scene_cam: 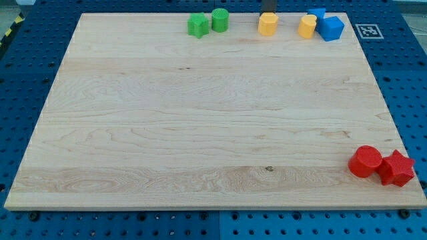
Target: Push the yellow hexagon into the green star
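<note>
Two green blocks (208, 23), two yellow (287, 25), two blue (327, 25), two red (381, 165)

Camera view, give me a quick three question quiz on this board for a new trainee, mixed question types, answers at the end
1. True or false: my tip stands just above the yellow hexagon, at the view's top edge.
2. Which block sits right beside the green star? A) red cylinder B) green cylinder C) blue cube
3. Fill in: the red cylinder and red star sit together at the view's bottom ____ corner.

Key: 1 true; 2 B; 3 right.
</note>
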### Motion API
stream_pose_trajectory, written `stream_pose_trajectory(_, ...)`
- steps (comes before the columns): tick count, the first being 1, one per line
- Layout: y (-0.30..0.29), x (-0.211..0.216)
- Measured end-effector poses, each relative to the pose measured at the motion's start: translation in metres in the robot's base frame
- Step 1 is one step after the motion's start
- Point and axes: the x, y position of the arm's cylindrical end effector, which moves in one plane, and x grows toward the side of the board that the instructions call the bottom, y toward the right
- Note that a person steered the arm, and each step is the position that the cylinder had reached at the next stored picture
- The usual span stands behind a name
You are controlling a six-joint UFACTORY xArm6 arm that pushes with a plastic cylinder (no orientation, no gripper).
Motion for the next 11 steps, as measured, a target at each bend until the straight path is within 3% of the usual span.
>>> stream_pose_trajectory(4, 0.015, 0.069)
stream_pose_trajectory(6, 0.053, 0.076)
stream_pose_trajectory(8, -0.061, 0.112)
stream_pose_trajectory(11, -0.08, 0.096)
